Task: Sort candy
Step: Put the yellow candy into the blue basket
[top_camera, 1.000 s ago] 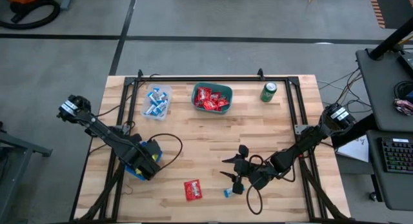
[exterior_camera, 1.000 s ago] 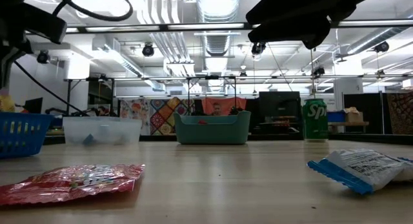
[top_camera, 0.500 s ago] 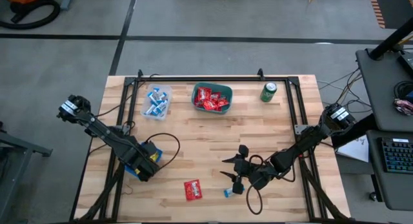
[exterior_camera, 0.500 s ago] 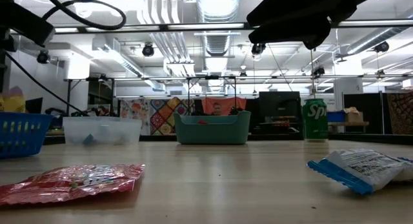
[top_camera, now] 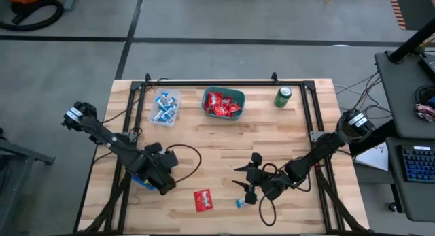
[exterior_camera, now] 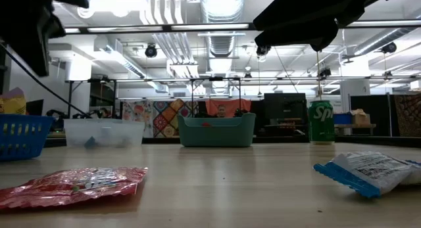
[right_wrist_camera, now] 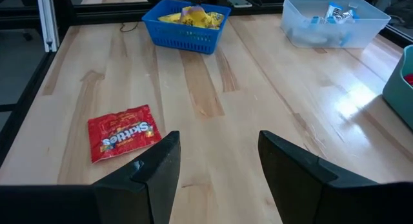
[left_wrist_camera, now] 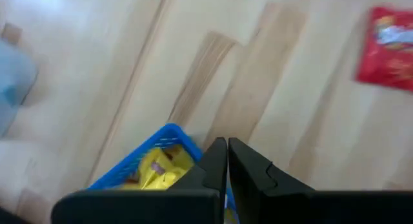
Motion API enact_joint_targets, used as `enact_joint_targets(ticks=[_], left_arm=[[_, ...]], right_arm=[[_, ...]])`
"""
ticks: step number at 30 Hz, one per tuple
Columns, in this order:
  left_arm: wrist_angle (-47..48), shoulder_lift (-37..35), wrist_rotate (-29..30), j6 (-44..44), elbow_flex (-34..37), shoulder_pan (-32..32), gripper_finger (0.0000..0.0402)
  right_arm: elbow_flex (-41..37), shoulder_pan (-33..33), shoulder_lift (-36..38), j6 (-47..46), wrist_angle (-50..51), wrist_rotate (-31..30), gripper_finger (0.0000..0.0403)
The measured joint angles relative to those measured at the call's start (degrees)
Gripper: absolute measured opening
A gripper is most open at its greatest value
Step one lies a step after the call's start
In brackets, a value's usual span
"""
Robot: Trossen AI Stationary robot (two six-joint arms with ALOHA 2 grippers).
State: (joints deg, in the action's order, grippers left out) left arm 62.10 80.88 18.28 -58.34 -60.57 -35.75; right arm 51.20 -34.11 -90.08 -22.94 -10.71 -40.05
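Yellow candy lies in a blue basket (left_wrist_camera: 155,169) near the table's left edge. My left gripper (top_camera: 165,183) hangs shut and empty just above the basket's right side, pointing steeply down (left_wrist_camera: 226,161). A red packet (top_camera: 202,200) lies flat near the front edge, also in the right wrist view (right_wrist_camera: 122,133). A blue-and-white sweet (top_camera: 239,203) lies right of it, below my right gripper (top_camera: 246,178). That gripper stands open and empty above the table (right_wrist_camera: 219,166), pointing toward the table's left.
At the back stand a clear bin (top_camera: 164,107) with blue-and-white sweets, a teal bin (top_camera: 223,103) with red packets, and a green can (top_camera: 283,96). A black frame runs along the table's edges. Bare wood lies in the middle.
My left gripper has risen from over the blue basket and gone a little toward the table's right, tipping less steeply. The basket and the sweets have stayed where they were.
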Motion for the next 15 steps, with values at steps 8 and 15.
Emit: enact_joint_targets(ticks=[8,15], left_arm=[[4.99,6.15,-3.55,-4.36,1.52,-0.07,0.0000],[11.23,7.50,-7.54,-9.03,1.53,-0.07,0.0000]], right_arm=[[0.00,0.00,-0.02,0.00,0.06,0.00,0.0201],[0.00,0.00,0.00,-0.02,0.04,0.00,0.0201]])
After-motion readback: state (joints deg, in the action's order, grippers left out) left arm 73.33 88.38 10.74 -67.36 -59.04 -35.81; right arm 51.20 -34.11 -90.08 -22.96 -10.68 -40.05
